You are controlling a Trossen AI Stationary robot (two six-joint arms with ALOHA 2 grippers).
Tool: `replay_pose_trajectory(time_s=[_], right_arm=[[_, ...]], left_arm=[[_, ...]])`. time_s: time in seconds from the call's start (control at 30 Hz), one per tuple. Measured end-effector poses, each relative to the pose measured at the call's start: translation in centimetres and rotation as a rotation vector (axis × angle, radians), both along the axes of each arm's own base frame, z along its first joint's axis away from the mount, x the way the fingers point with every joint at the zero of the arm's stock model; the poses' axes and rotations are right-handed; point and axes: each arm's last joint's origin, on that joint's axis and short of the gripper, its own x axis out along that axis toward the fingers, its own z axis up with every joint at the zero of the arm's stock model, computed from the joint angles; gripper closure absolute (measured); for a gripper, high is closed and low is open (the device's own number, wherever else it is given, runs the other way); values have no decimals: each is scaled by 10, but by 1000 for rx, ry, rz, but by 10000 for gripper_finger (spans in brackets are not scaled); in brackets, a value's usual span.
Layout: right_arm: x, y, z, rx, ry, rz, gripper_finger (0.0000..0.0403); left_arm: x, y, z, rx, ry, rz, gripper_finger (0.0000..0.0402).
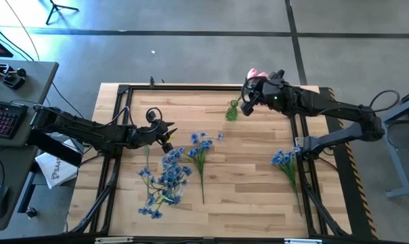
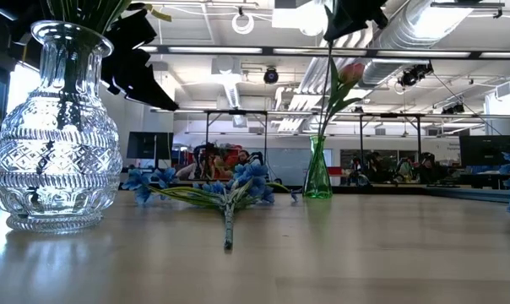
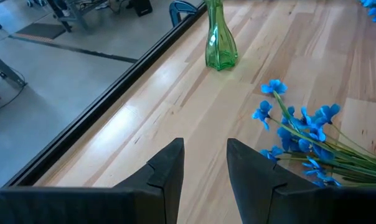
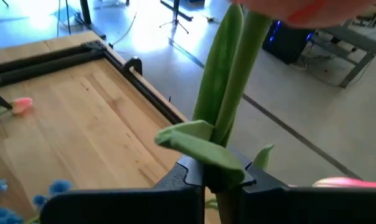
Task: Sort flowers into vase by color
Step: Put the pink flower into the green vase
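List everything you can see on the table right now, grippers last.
table: one, light wood, under both arms
clear vase: one, colourless glass, near left, green stems inside
green vase: one, green glass, far side, centre
blue flowers: three groups, blue; loose at centre, loose at right, clustered at left
pink tulips: at least two, pink heads, upright over the green vase
left gripper: dark, open, above the left cluster
right gripper: dark, shut on a pink tulip's stem

Dark jointed arms (black cables).
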Motion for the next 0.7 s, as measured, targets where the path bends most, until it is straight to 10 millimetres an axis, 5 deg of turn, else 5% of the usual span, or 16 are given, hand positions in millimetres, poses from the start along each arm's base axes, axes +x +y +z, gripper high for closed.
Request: replay_pose_trajectory(time_s=[0.33,0.7], right_arm=[[14,-10,-13,3,43,-48,380],[3,-27,-9,8,35,-102,215]], left_arm=[[0,0,0,0,0,0,291],[0,0,0,0,3,0,291]])
